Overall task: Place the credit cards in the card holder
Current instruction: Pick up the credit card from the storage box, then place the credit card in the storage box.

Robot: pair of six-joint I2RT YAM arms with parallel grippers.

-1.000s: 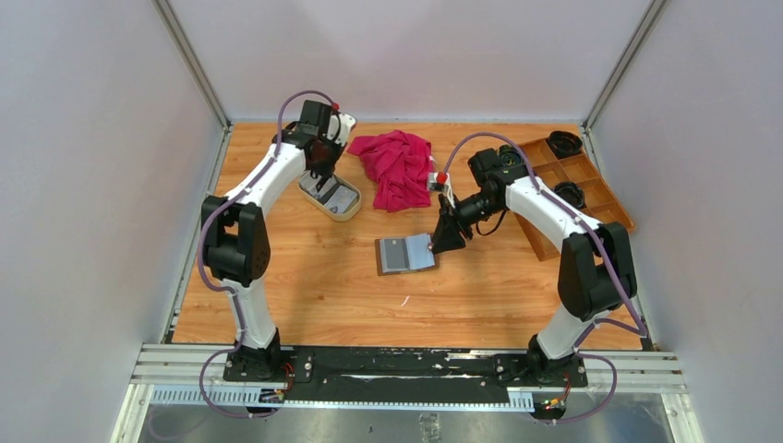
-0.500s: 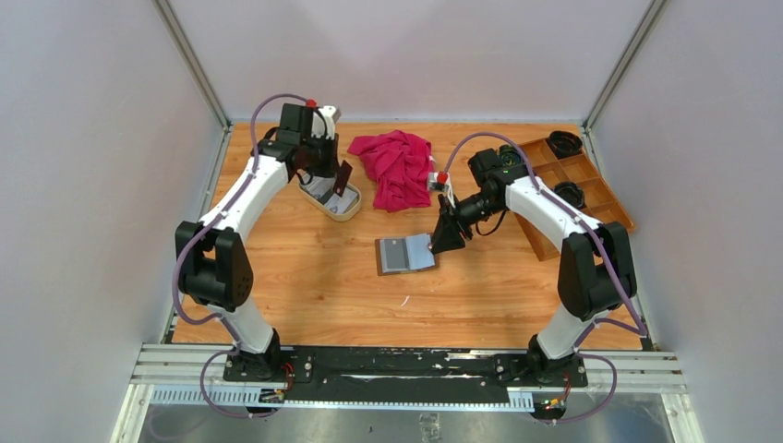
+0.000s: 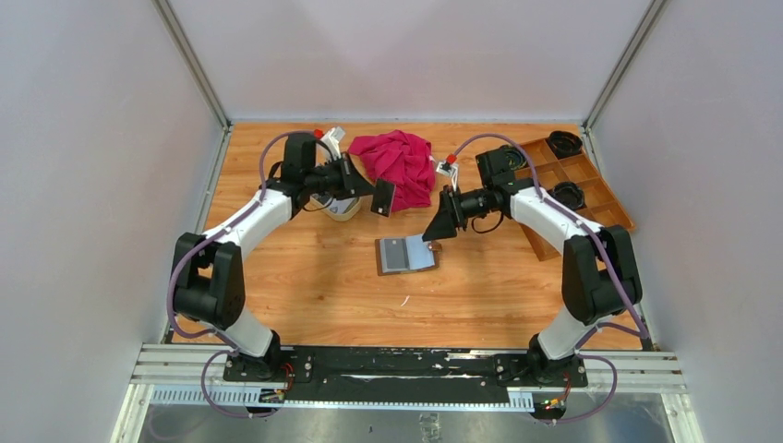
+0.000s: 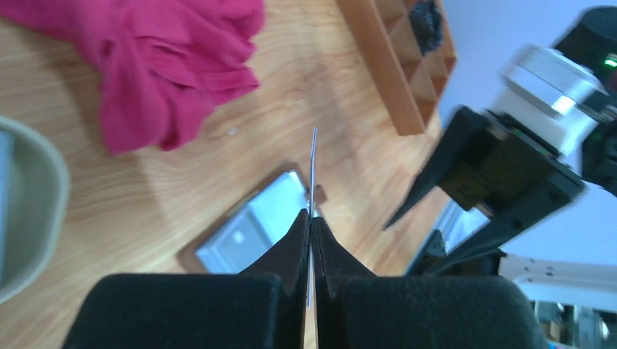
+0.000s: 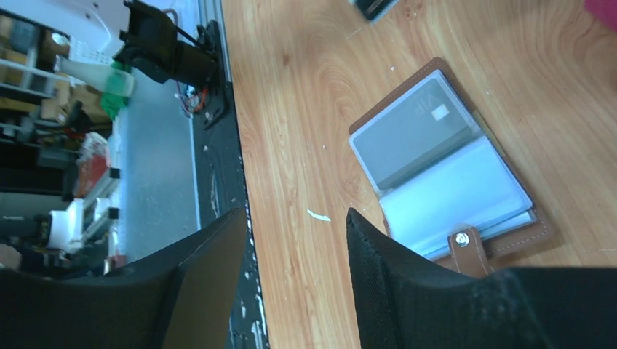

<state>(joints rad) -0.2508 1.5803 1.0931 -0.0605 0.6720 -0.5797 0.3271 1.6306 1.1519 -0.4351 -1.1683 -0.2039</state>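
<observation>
Near the card holder [image 3: 404, 254], the left end effector [image 3: 376, 194] has brought a card [image 3: 384, 198].

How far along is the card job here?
Done: one grey card sits in a sleeve of the open card holder. In hand: the left gripper pinches a dark card above the table; the right gripper hovers open over the holder. Left: slotting that card; the dish may hold more.

Pair: left arm [image 3: 251, 214], right arm [image 3: 552, 209], white tubular links, black joint housings, purple cables [image 3: 482, 136], red wrist cap [image 3: 452, 158] each. Shared black base plate [image 3: 397, 360], silver rail [image 3: 646, 371]. Ends: left hand [image 4: 311, 222], right hand [image 5: 297, 218], matte black wedge fingers.
</observation>
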